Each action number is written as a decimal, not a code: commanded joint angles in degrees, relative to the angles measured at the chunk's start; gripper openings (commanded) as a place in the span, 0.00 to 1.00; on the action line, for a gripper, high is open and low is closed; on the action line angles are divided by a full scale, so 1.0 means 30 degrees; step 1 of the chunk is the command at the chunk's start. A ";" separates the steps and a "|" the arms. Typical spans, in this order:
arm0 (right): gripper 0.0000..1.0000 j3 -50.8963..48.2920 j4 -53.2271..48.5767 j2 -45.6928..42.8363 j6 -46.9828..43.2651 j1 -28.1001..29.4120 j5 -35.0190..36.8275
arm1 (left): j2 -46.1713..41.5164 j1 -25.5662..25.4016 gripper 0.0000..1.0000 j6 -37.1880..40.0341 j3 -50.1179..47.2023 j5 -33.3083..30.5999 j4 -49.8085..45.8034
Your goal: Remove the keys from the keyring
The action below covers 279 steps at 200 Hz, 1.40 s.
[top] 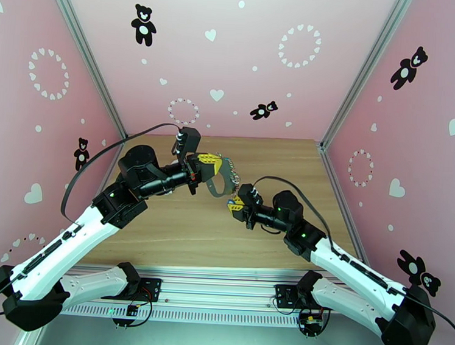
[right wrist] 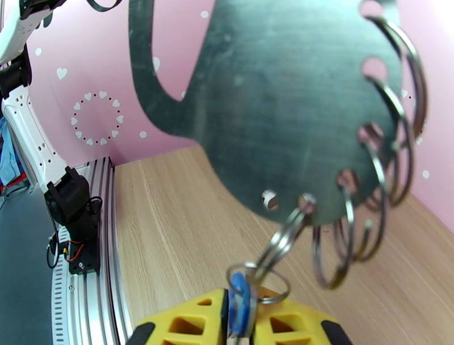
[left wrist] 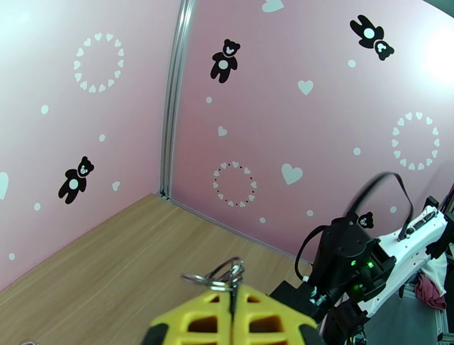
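The keyring, a flat D-shaped holder, hangs above the table between both arms. My left gripper is shut on its upper part, and its yellow fingers pinch the thin plate edge-on below a metal ring. From the right wrist the keyring looks dark, with several metal rings along its edge. A key with a blue tag hangs from a doubled ring at the lower edge. My right gripper is shut on that blue key. The green-tagged key is out of view.
The wooden tabletop lies below the held keyring. Pink walls with bear and heart stickers close in the back and both sides. The right arm stands close in front of the left gripper. An aluminium rail runs along the near edge.
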 commanded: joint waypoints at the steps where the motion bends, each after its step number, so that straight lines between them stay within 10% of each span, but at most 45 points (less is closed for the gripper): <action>1: 0.06 0.0588 -0.1191 -0.0534 -0.0413 0.0096 0.0346 | -0.0468 0.0083 0.00 -0.0022 -0.0220 -0.0873 0.0742; 67: 0.00 0.3123 -0.5545 -0.0884 -0.1250 0.0093 0.1260 | -0.0887 0.0112 0.00 -0.1506 -0.1943 -0.5425 0.1529; 112: 0.00 0.7746 -1.1177 0.0380 -0.1207 0.0062 0.3652 | -0.1575 0.0165 0.50 -0.4065 -0.5585 -0.8900 0.2422; 158: 0.00 1.3281 -1.7772 0.3621 -0.1472 0.0040 0.4847 | -0.2925 0.0145 0.59 -0.5982 -0.9797 -1.1644 0.2406; 279: 0.00 1.8203 -2.2902 0.7759 0.0714 0.0013 0.6348 | -0.4433 0.0112 0.57 0.0579 -1.3194 -0.5565 0.8617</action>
